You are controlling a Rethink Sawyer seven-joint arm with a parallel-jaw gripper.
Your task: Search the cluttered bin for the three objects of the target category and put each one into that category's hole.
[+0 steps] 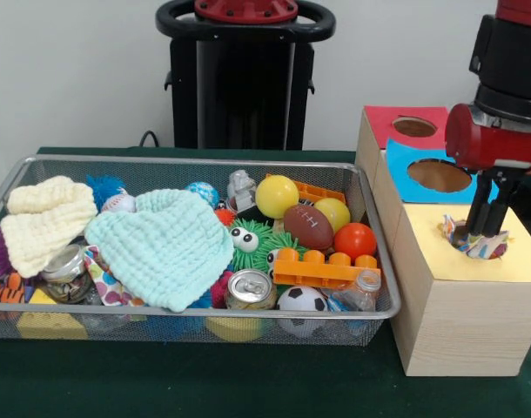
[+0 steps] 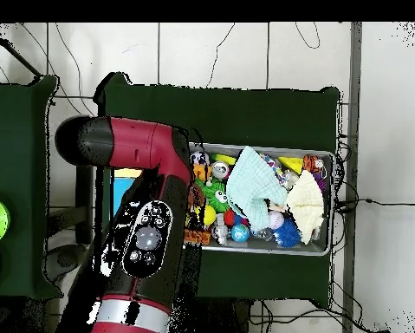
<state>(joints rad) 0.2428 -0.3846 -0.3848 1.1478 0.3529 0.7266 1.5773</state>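
Observation:
My gripper (image 1: 483,233) reaches down from the red arm into the hole in the yellow top (image 1: 444,261) of the near wooden box. Its fingers stand close together, shut on a bunched piece of colourfully patterned fabric (image 1: 467,244) that fills the hole's mouth. The wire mesh bin (image 1: 196,161) stands to the left, full of toys. A white polka-dot fabric piece (image 1: 107,286) peeks out from under the mint waffle cloth (image 1: 161,244) near the bin's front left. In the overhead view the arm (image 2: 145,234) hides the gripper and the boxes, and the bin (image 2: 325,158) lies to its right.
The blue-topped hole (image 1: 440,176) and the red-topped hole (image 1: 413,127) lie behind the yellow box. A cream waffle cloth (image 1: 43,222) lies at the bin's left end. The bin also holds balls, a toy football (image 1: 307,226), an orange brick (image 1: 322,268), a can (image 1: 250,289) and a jar (image 1: 67,272).

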